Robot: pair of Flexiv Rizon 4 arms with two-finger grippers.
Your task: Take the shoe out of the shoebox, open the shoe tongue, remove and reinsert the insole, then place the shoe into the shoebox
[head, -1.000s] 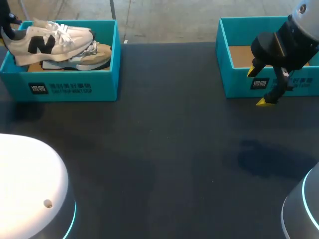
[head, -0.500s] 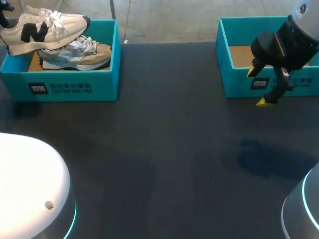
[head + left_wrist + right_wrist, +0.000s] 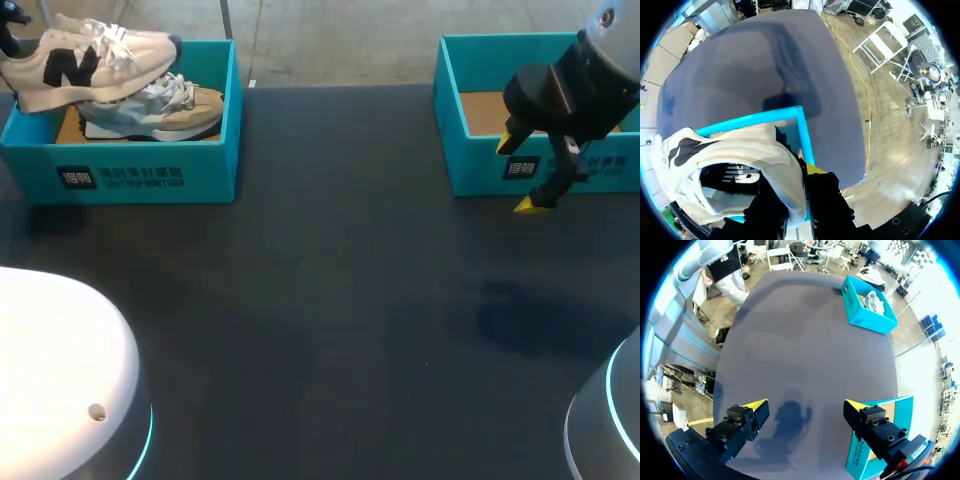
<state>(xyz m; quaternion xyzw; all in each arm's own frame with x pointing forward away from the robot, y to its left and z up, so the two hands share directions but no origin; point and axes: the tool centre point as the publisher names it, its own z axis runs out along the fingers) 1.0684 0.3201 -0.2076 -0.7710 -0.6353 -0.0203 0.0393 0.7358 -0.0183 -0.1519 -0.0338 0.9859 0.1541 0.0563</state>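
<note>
**Status: left gripper holds shoe over left box; right gripper spread wide**

1. Left gripper (image 3: pixel 799 176): clamped on the shoe (image 3: pixel 735 150). The padded heel collar sits between the two fingers, one inside the opening and one outside. Only one yellow tip shows, just beside the collar. In the head view only a dark part of this gripper shows, at the far left corner.

2. Shoe: white, with a black side mark and white laces. The heel is at the gripper and the toe points toward the table's middle. It hangs over the far left part of the left box (image 3: pixel 150 175), sole downward, above the second shoe (image 3: pixel 165 108). Whether it touches the box rim cannot be told.

3. Second shoe: beige and grey, lying inside the left box, toe toward the box's right wall.

4. Left box: teal, open-topped, at the far left of the table (image 3: pixel 330 300).

5. Right gripper (image 3: pixel 804 405): fingers set wide apart, nothing between them, above bare dark table. In the head view it hangs in front of the near wall of the right box (image 3: pixel 455 120).

6. Right box: teal, open-topped, brown floor showing, at the far right of the table. In the right wrist view one of its corners lies just beside one finger
</note>
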